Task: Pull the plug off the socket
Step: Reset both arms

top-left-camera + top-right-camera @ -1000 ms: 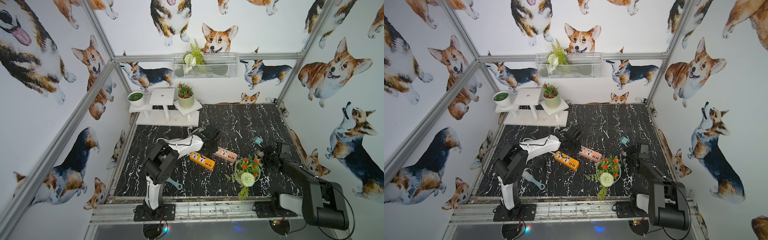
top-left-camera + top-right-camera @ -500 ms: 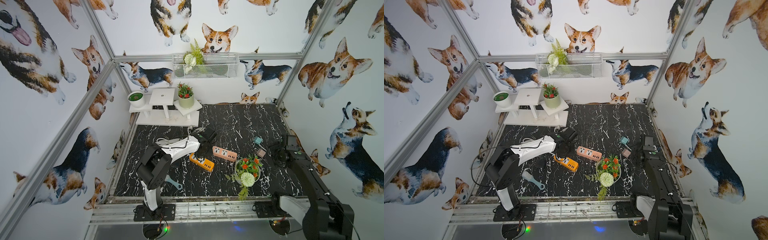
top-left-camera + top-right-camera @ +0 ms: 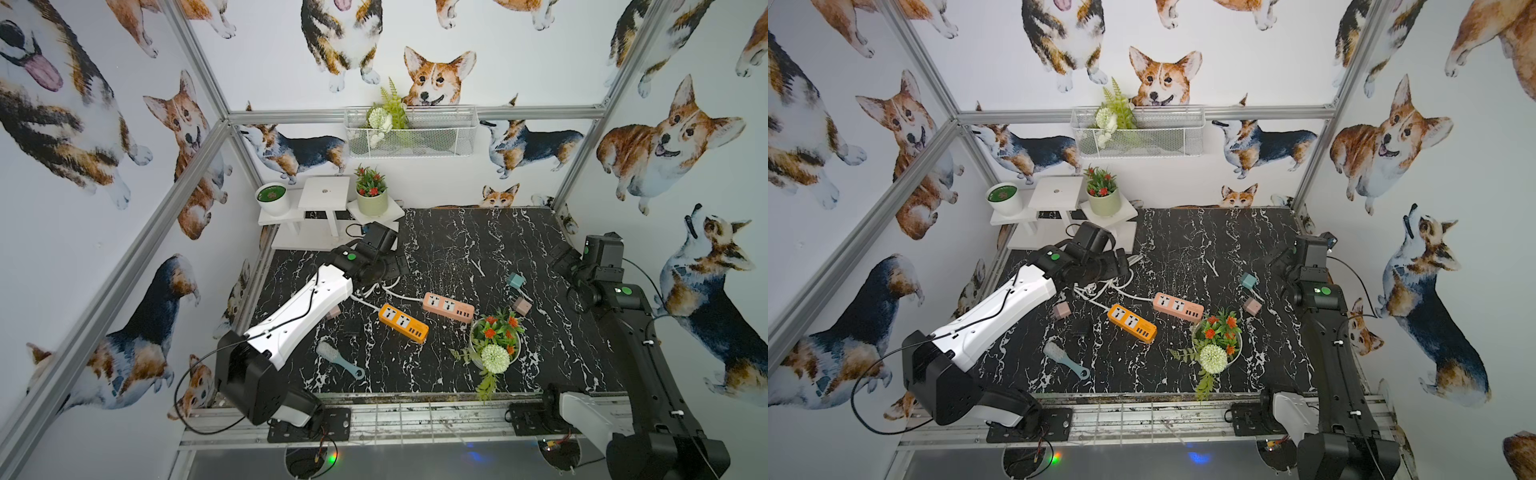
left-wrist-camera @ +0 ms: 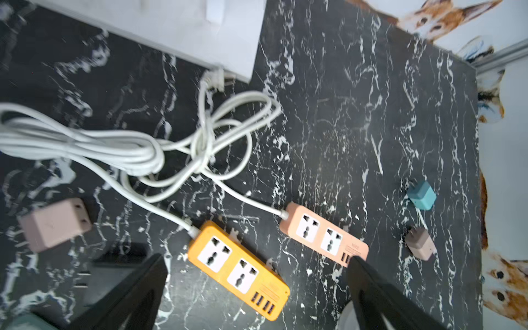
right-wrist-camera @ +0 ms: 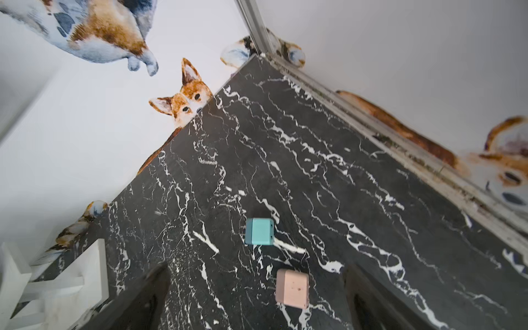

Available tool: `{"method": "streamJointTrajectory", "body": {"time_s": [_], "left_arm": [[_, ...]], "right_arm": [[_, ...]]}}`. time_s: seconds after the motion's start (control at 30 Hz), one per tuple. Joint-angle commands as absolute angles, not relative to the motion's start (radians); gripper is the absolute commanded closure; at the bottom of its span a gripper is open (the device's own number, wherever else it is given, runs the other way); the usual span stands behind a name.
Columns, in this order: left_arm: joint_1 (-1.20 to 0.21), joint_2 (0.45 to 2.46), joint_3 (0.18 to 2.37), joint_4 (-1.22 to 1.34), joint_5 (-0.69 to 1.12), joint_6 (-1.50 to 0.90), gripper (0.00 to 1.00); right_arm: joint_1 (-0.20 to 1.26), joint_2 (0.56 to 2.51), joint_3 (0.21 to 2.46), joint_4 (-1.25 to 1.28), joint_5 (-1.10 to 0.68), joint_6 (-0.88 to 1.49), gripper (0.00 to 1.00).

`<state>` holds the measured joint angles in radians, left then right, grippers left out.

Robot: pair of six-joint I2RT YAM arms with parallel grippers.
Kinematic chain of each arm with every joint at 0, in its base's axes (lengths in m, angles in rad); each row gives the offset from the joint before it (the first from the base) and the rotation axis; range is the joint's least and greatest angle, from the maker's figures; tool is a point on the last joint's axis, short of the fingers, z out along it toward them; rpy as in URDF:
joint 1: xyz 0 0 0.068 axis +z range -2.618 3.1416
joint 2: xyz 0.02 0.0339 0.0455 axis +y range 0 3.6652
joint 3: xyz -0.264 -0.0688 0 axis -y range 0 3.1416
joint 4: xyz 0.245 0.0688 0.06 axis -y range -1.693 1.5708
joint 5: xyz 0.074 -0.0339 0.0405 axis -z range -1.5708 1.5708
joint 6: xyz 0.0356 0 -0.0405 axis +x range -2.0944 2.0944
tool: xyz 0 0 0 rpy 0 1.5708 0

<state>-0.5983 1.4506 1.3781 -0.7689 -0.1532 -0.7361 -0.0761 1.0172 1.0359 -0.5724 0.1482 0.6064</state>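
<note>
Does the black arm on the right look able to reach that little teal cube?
Probably yes. The right end effector is open, and the teal cube lies on bare tabletop just ahead of it, uncovered. The pink cube close by might get nudged.

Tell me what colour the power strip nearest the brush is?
Orange power strip, clearest in the left wrist view.

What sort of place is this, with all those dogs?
Probably a robot test booth staged like a home: corgi-print walls on an aluminium frame, a white arm and a black arm bolted to a rail beside a marble-look tabletop, and props like an orange power strip.
</note>
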Motion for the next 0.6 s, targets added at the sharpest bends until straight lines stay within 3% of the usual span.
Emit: {"method": "streamJointTrajectory", "body": {"time_s": [0.0,0.1,0.3,0.57], "left_arm": [[-0.537,1.384,1.397,-0.848,-0.349,-0.6,0.0],[-0.478,1.298,1.301,-0.765,-0.54,-0.557,0.0],[-0.231,1.003,0.685,-0.033,-0.52,-0.354,0.0],[-0.1,1.118,0.476,0.229,-0.388,-0.099,0.0]], "right_arm": [[-0.072,1.031,1.035,-0.525,0.267,0.48,0.0],[-0.072,0.98,0.921,-0.323,0.237,0.389,0.0],[-0.063,0.905,0.577,0.196,0.255,0.193,0.0],[-0.063,1.026,0.359,0.446,0.118,0.126,0.0]]}}
